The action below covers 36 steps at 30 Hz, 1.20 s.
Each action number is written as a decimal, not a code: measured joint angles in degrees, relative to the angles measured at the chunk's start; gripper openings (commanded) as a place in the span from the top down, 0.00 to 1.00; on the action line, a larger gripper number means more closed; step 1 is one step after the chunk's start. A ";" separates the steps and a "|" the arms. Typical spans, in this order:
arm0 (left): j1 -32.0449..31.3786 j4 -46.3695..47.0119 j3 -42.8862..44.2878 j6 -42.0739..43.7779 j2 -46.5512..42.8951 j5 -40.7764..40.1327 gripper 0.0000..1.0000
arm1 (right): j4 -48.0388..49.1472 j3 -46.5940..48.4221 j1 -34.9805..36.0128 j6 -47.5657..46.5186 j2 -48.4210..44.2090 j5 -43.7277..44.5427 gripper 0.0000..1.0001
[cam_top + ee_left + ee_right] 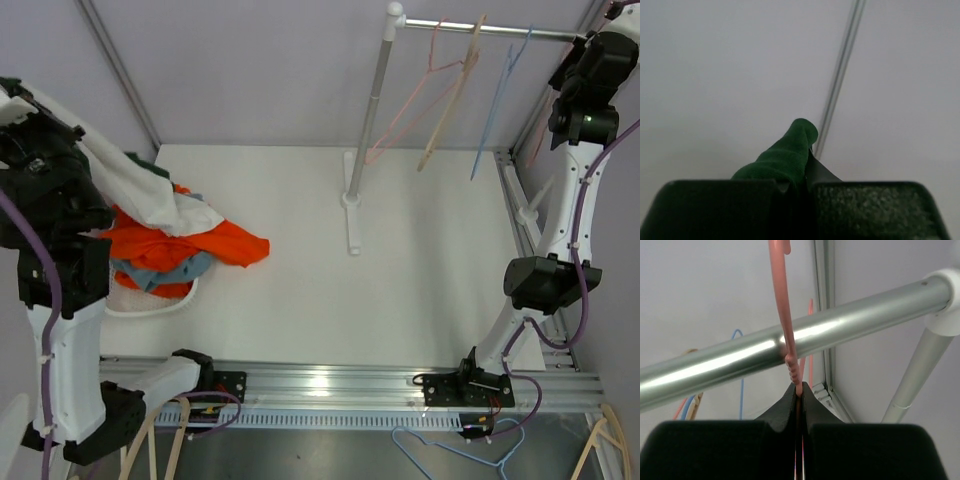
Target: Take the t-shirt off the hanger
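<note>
Between my left jaws (802, 172), which are pressed together, a green fold of cloth sticks out; I take it for part of the t-shirt (787, 152). From the top camera, a mostly white garment trails down from those jaws, held high at the left edge. Its loose end lies on the pile of clothes (215, 245), orange and grey-blue, heaped in a basket (150, 302) at the left of the tabletop (420, 270). No hanger shows anywhere in that cloth.

My right jaws (799, 392) are closed on the thin stem of the pink hanger (781, 305). Its hook rises across the front of the rail (715, 365). I cannot tell whether the hook is resting on the rail or only held against it. Nothing hangs from the part of it I can see. Further along the rail, the top camera shows a wooden hanger (455, 95) and a blue hanger (497, 110), both bare.

By my reckoning the main job is done, with shirt and hanger well apart, one in each arm. What looks left is tidying up: letting the shirt go onto the pile, and seating or releasing the hanger at the rail.
</note>
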 measured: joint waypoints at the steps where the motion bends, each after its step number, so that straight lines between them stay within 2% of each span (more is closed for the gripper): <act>1: 1.07 -0.87 -3.58 -0.76 -1.95 -1.27 0.99 | 0.02 -0.59 0.00 0.07 0.00 -0.24 1.00; 4: 4.74 -7.80 -8.87 -6.56 -3.74 -2.71 0.99 | 0.52 -2.82 0.00 0.44 -0.17 -1.31 1.00; 8: 5.79 -20.26 -18.38 -18.67 -5.33 0.76 0.99 | 0.44 -5.44 0.00 0.76 -0.17 -1.75 1.00; 12: 7.13 -29.44 -34.69 -27.34 -6.73 6.29 0.99 | 0.09 -5.70 0.00 0.83 -0.17 -2.25 1.00; 15: 13.07 -35.15 -40.30 -31.39 -3.37 13.57 0.99 | 0.20 -5.90 0.00 0.83 -0.17 -2.56 1.00; 23: 27.08 -37.24 -45.75 -36.39 6.34 27.67 0.99 | 0.48 -7.19 0.00 0.81 -0.96 -3.08 1.00; 28: 32.26 -37.03 -45.99 -39.45 9.44 32.96 0.99 | 0.48 -7.23 0.00 0.81 -1.25 -3.13 1.00; 32: 36.13 -39.98 -43.71 -42.47 20.09 35.95 0.99 | 0.76 -7.23 0.00 0.81 -1.25 -3.30 1.00; 33: 36.48 -40.48 -43.21 -42.86 22.73 36.30 0.99 | 0.83 -7.23 0.00 0.83 -1.25 -3.45 0.98; 34: 36.61 -40.63 -43.17 -43.06 24.28 36.54 0.99 | 0.85 -7.23 0.02 0.83 -1.25 -3.56 0.93; 36: 36.63 -41.13 -43.21 -43.39 24.72 36.70 0.99 | 0.87 -7.23 0.02 0.85 -1.25 -3.67 0.92</act>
